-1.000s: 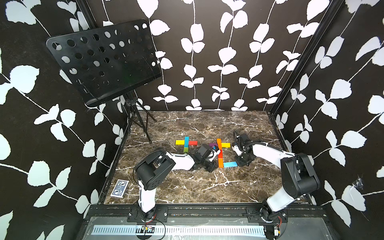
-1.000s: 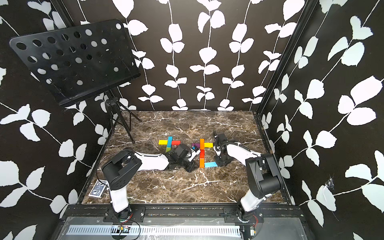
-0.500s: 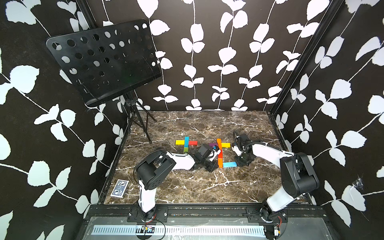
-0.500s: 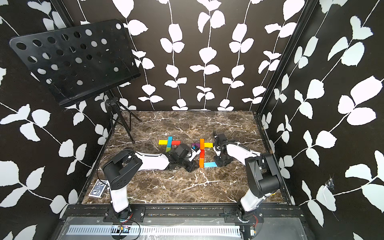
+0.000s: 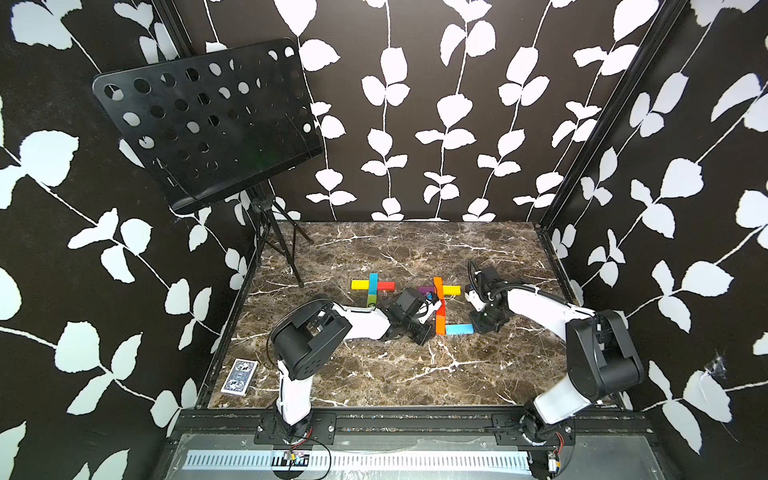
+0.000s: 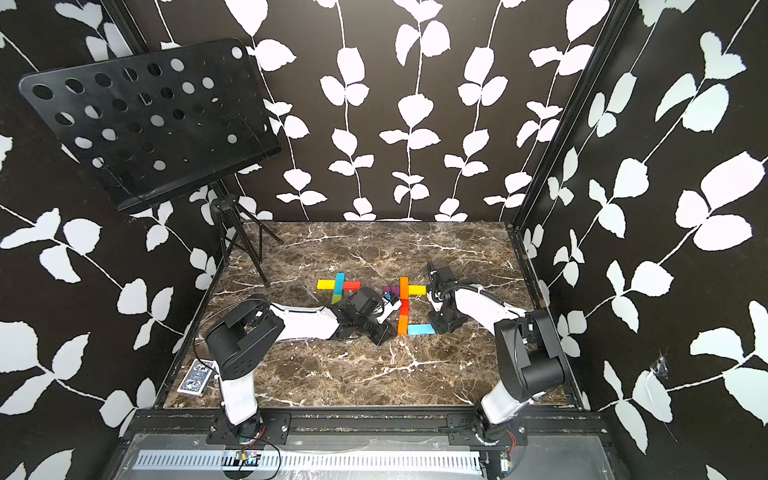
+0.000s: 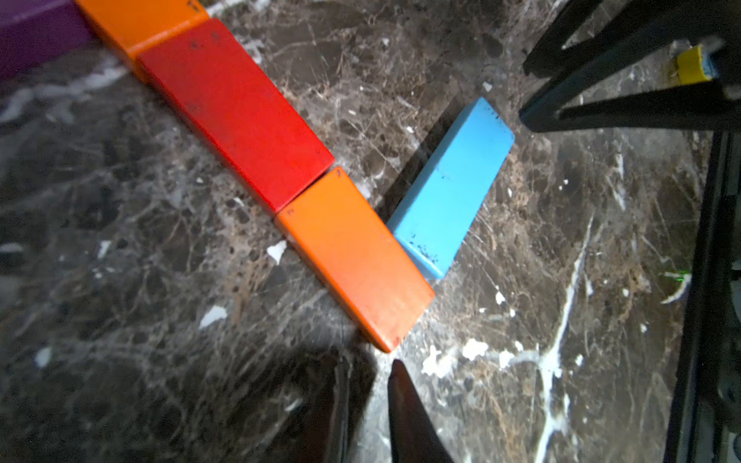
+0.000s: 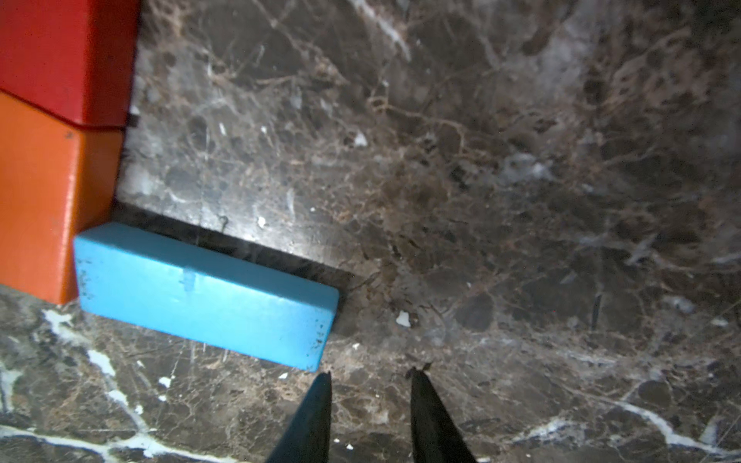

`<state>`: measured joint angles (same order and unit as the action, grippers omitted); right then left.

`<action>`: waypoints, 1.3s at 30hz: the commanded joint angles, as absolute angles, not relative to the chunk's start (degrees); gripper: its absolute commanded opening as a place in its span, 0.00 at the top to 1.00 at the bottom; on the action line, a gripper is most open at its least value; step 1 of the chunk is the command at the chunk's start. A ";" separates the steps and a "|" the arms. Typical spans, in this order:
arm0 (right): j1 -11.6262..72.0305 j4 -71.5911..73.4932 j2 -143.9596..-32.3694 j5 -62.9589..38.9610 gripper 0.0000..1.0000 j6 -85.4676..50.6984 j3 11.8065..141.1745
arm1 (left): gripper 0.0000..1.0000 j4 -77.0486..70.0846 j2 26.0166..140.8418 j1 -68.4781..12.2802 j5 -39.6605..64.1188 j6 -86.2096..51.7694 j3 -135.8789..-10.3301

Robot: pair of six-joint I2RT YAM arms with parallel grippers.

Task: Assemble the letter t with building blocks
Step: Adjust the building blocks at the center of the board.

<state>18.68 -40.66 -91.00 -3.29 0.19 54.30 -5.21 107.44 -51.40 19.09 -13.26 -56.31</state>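
Marble tabletop (image 5: 374, 374) in a leaf-papered booth, with two flat figures laid side by side. I am working on the t (image 5: 439, 324) nearer my right arm. The other t (image 5: 372, 286) lies beside it, toward my left.

Hazards, as I judge them:
(a) Every block merely abuts its neighbour, so any sideways touch travels. The left pincer (image 7: 369, 385) has its tips almost together, with a thin gap between them and nothing held. They sit just off the lower corner of the orange block (image 7: 353, 256) that ends the stem. A small advance from there would shove that block against the red block (image 7: 236, 112) and kink the stem.
(b) The right pincer (image 8: 371, 377) shows its tips a little apart, also empty, just beside the free end of the blue block (image 8: 204, 296). A swing on withdrawal, rather than a straight lift, could clip that corner. That would pivot the foot off square or pull it from the stem.
(c) Both arms crowd this one figure in both top views, so crossing paths could knock one arm into the other.

Position: the blue block lies flat on the marble as the foot. One end touches the side of the orange block at its lower end, and the block points toward my right. It is near the right pincer's tips but between neither pair of jaws. Whether those tips touch its corner I cannot tell.
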 commanded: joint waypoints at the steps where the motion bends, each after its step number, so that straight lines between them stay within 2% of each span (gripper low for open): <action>1: 18.46 -42.90 -88.35 -2.32 0.66 0.17 55.46 | 0.80 -2.21 103.75 -51.77 18.93 -12.57 -57.21; 9: 18.46 -41.44 -85.85 -4.56 0.64 0.96 54.40 | 0.89 -0.18 108.50 -51.77 15.24 -17.92 -60.44; 19: 18.38 -40.17 -86.46 -5.25 0.64 1.60 53.65 | 0.89 0.44 109.29 -52.03 14.60 -19.91 -60.40; 29: 18.33 -40.04 -86.58 -5.23 0.63 2.03 53.30 | 0.75 0.42 110.00 -52.56 14.96 -20.87 -60.84; 39: 18.37 -40.08 -86.71 -5.67 0.64 2.19 53.08 | 0.74 2.49 110.14 -52.56 13.12 -20.92 -61.09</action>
